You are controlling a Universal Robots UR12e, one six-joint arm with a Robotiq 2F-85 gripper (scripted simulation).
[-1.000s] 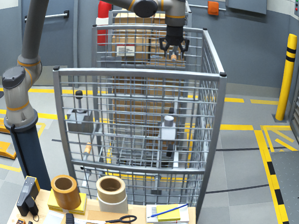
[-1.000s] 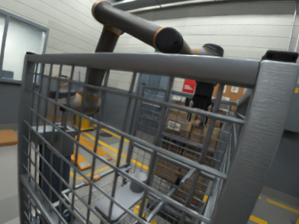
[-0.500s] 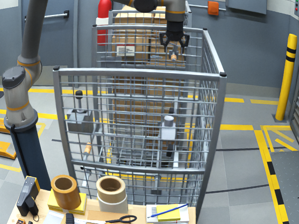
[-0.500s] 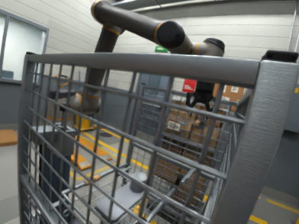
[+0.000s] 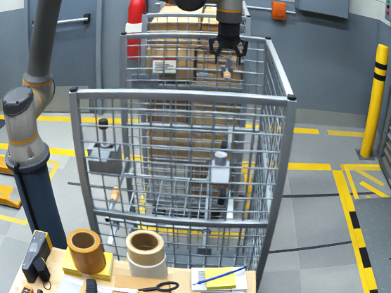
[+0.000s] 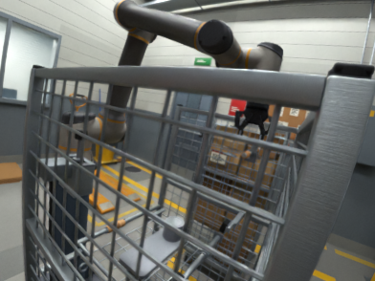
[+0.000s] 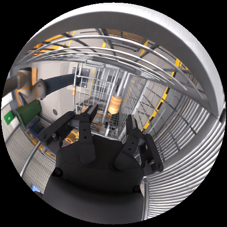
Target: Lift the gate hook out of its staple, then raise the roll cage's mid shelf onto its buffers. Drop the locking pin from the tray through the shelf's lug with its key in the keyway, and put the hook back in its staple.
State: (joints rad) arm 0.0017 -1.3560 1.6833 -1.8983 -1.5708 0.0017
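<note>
My gripper (image 5: 228, 54) (image 6: 253, 128) (image 7: 109, 119) hangs open and empty at the top of the roll cage's far gate, directly above the gate hook (image 5: 226, 71) (image 7: 115, 100), a grey rod with an orange grip. The hook hangs against the gate's wire mesh; I cannot tell whether it sits in its staple. Low inside the cage the mid shelf (image 5: 183, 200) (image 6: 158, 248) lies down, with a grey cylinder on a block (image 5: 220, 167) by it. The locking pin (image 5: 103, 128), black-knobbed, stands in a grey tray (image 5: 102, 158) on the cage's left side.
The cage's top rails (image 5: 183, 96) and wire walls close in around the gripper. Stacked cardboard boxes (image 5: 183, 51) stand behind the gate. A bench with tape rolls (image 5: 86, 249) is at the front, and a yellow bollard (image 5: 374, 100) on the right.
</note>
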